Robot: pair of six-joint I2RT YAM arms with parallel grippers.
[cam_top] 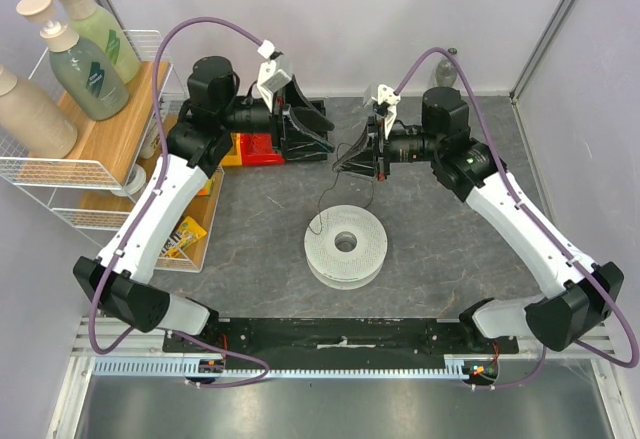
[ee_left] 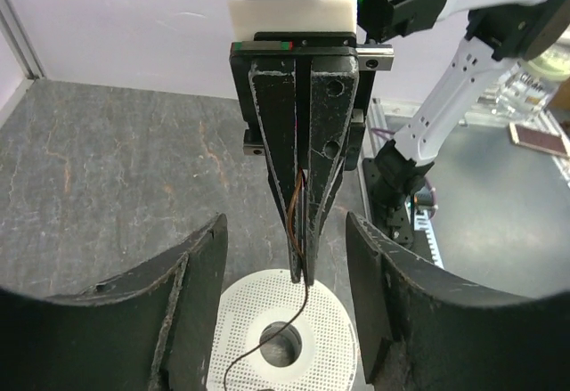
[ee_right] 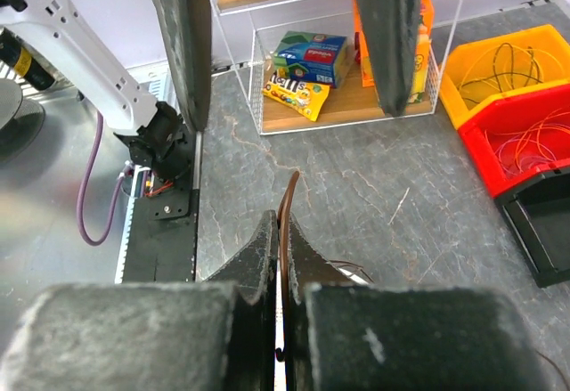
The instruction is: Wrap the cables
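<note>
1. The right gripper (cam_top: 352, 162) is pinched tight on the cable (ee_left: 305, 297), above the white spool (cam_top: 372, 249). The thread trails down across the spool's top.
2. The left gripper (cam_top: 318, 131) faces it, fingers spread wide and holding nothing.
3. My call: keep the strand taut and circle low around the spool, no jerks.
4. Bare table (cam_top: 260, 244) lies open on the near side; the red bin (cam_top: 255, 147) and the left gripper crowd the far side.

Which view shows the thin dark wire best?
Left wrist: the thin dark wire runs from the shut right gripper down toward the white round spool. Top external shows a faint thread; right wrist only a short stub.
</note>
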